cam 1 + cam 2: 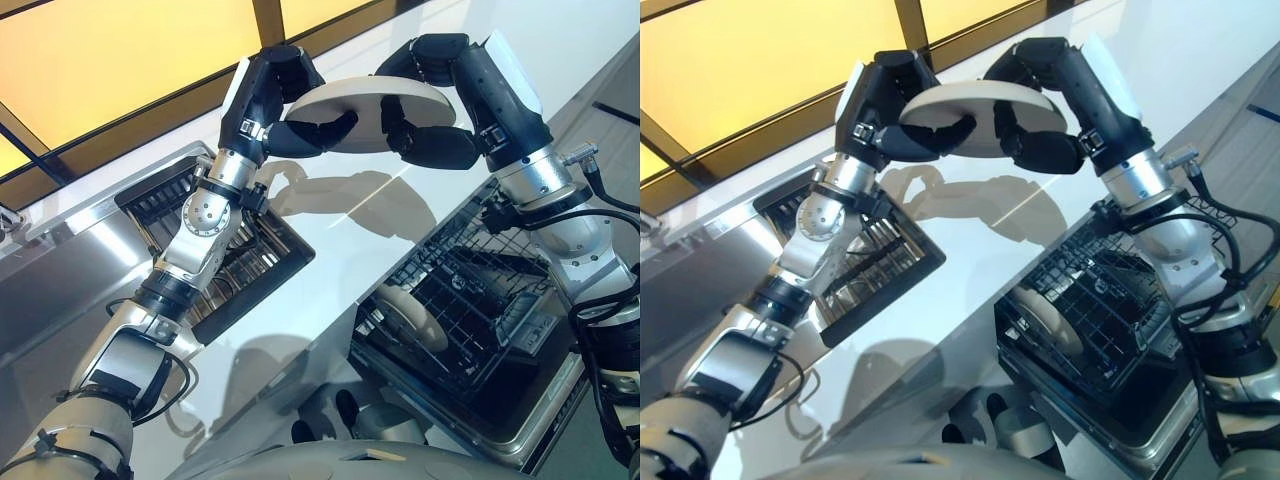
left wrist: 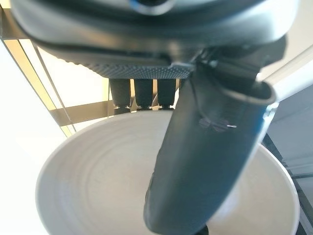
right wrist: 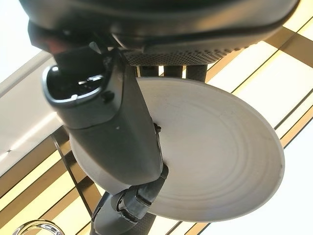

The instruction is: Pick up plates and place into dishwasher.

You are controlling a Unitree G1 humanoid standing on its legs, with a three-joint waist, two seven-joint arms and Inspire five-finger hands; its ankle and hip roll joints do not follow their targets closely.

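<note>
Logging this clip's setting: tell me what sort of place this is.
Most likely a kitchen dish-washing station. A white counter has a dish rack sunk into it, an open dishwasher rack already holds one plate, and both hands grip a plate above the counter.

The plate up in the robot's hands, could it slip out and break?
Maybe. The plate looks smooth and glazed, so probably slippery, though the left hand and right hand both pinch its rim. It seems stiff, ceramic-like, so a fall onto the white counter could chip it.

A pale beige plate (image 1: 370, 112) with faint concentric rings sits between dark fingers (image 2: 142, 95). The dish rack (image 1: 470, 300) is black wire; the counter (image 1: 330, 270) is glossy white.
</note>
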